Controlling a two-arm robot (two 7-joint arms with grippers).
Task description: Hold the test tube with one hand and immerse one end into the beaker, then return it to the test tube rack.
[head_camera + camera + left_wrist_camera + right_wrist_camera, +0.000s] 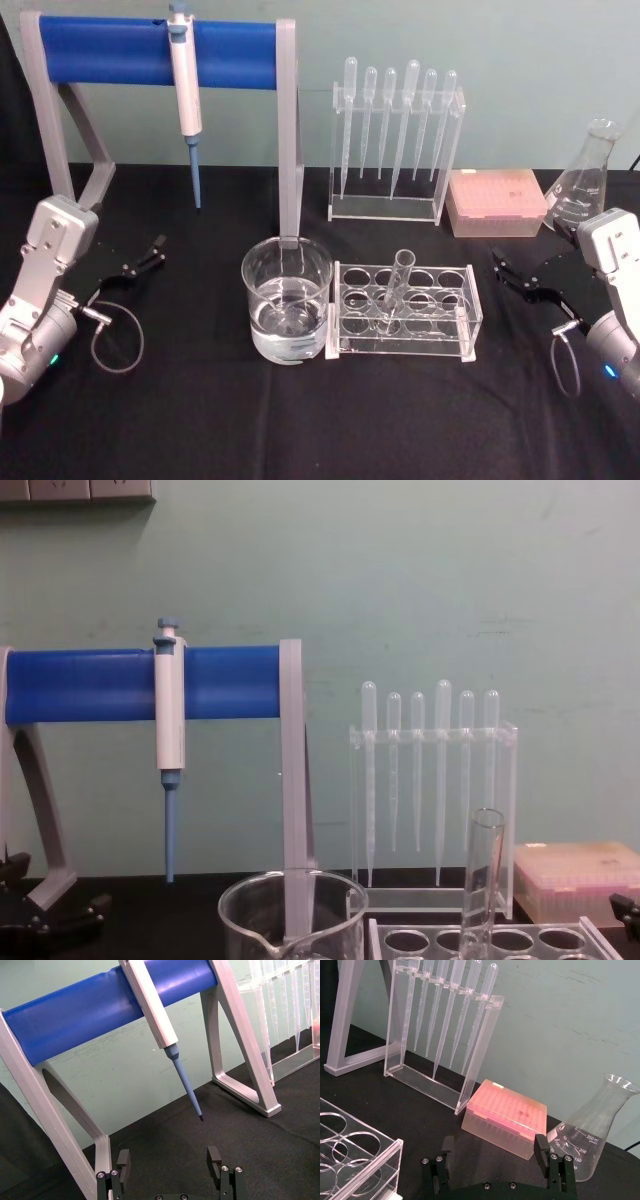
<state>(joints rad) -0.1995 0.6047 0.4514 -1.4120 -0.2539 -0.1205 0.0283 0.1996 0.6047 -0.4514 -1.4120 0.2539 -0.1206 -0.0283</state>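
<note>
1. A black-covered desk (200, 420) stands before a pale green wall.
2. The test tube (397, 290) stands tilted in the clear test tube rack (468, 305), around the middle of the desk.
3. The beaker (286, 300), holding clear liquid, sits just beside the rack on the side toward the left edge.
4. The left claw (140, 262) hangs wide open and empty near the left edge.
5. The right claw (513, 275) hangs wide open and empty near the right edge.

Silver arms (48, 285), looped cables (118, 345), black left end effector (146, 257), black right end effector (508, 272)
</note>
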